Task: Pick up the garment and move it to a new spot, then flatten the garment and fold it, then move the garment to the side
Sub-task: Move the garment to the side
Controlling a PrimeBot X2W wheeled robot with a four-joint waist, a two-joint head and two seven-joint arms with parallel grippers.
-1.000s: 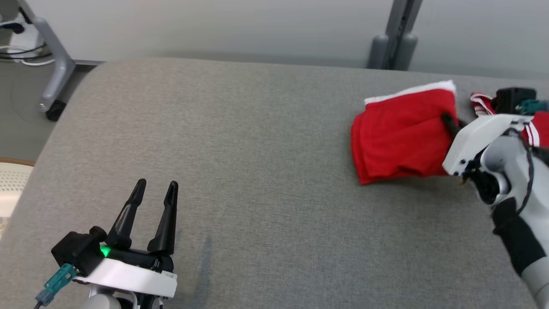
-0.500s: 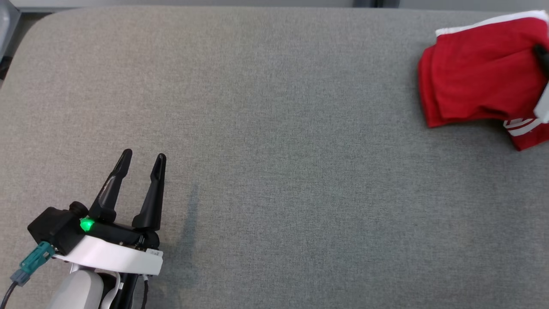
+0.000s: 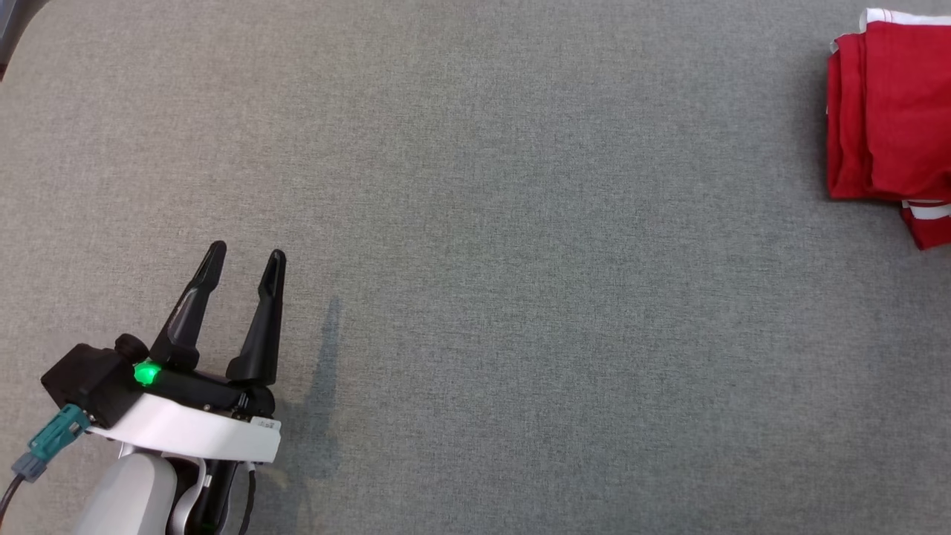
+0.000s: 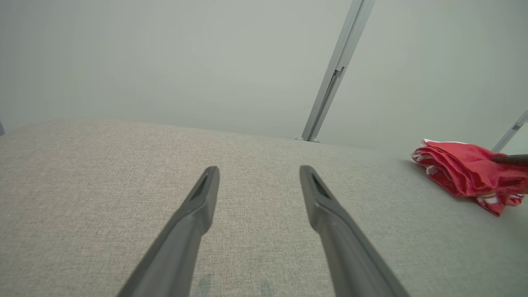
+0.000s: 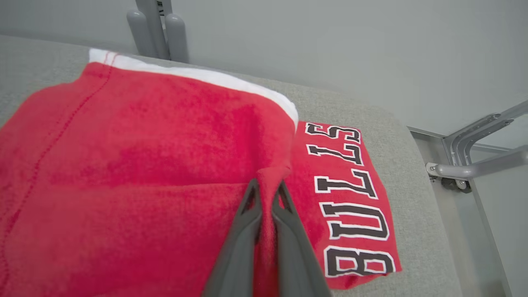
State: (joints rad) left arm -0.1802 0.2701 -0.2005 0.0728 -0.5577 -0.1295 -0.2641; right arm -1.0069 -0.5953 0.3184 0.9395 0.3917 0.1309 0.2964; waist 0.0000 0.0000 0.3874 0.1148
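The folded red garment (image 3: 891, 111) with white trim lies at the far right edge of the grey table in the head view. In the right wrist view the same garment (image 5: 144, 165) has black "BULLS" lettering on its lower layer, and my right gripper (image 5: 267, 187) is shut, pinching a ridge of its red cloth. Far off to the right in the left wrist view, the garment (image 4: 466, 171) shows as a flat stack with a dark fingertip on it. My left gripper (image 3: 245, 256) hovers open over bare table at the lower left, far from the cloth; between its fingers (image 4: 260, 171) is nothing.
The grey fabric table (image 3: 520, 260) stretches wide between the two arms. Its right end (image 5: 416, 198) drops off close beside the garment, with a metal frame (image 5: 474, 161) past it. A grey post (image 4: 334, 74) stands behind the table.
The head camera has tilted down and the right arm has moved the garment to the right, so the garment slid to the picture's right edge and the right arm left the view. The left gripper stays open in place.
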